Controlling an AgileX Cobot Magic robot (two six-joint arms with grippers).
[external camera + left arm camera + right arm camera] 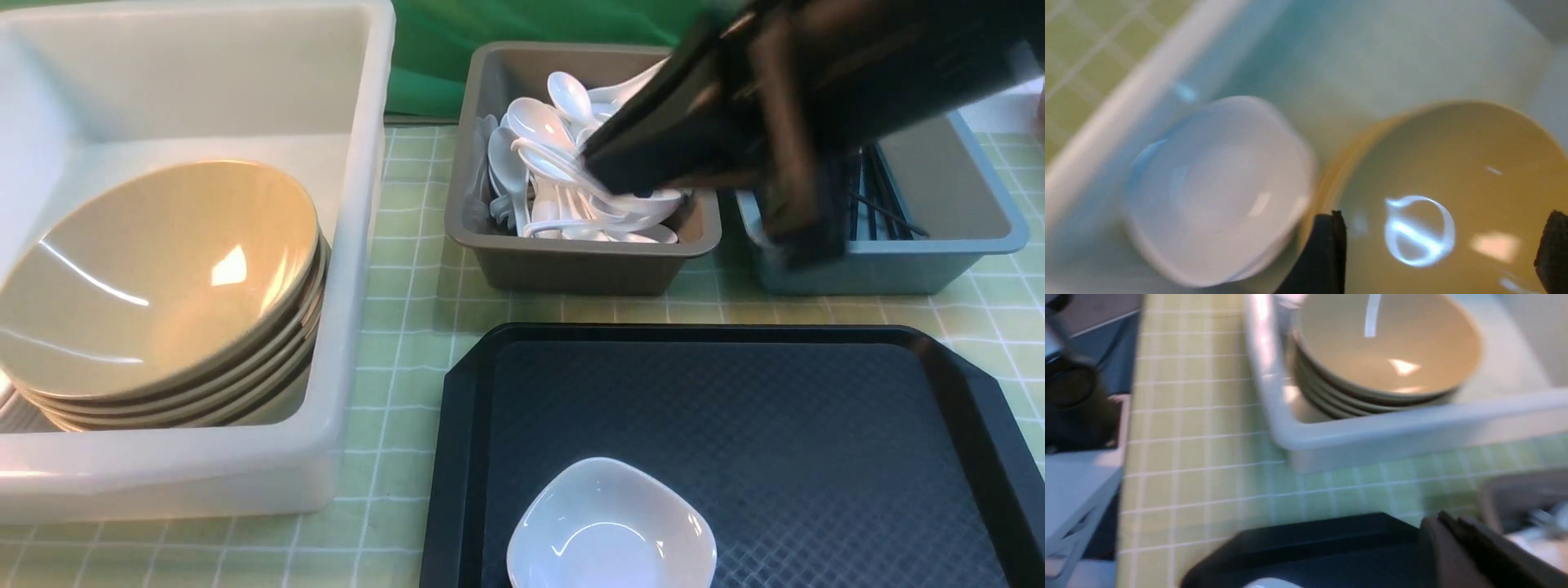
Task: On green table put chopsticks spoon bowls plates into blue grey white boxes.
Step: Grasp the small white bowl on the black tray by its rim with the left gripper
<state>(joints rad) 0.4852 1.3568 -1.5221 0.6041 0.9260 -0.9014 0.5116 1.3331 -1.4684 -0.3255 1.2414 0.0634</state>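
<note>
A stack of tan bowls (163, 286) lies in the white box (359, 204). My left gripper (1439, 249) is open and empty above the top tan bowl (1453, 171); a white dish (1216, 192) lies beside the stack in that box. It is out of the front view. My right gripper (600, 163), blurred, hangs over the white spoons (563, 163) in the grey box (571, 261); its fingers (1453, 526) are together with nothing between them. Black chopsticks (878, 204) lie in the blue box (939, 253). A small white bowl (612, 531) sits on the black tray (735, 392).
The green checked table (408, 327) shows between the boxes and tray. The three boxes stand close along the back, the tray in front of the grey and blue ones. The right arm (816, 98) crosses over the blue box.
</note>
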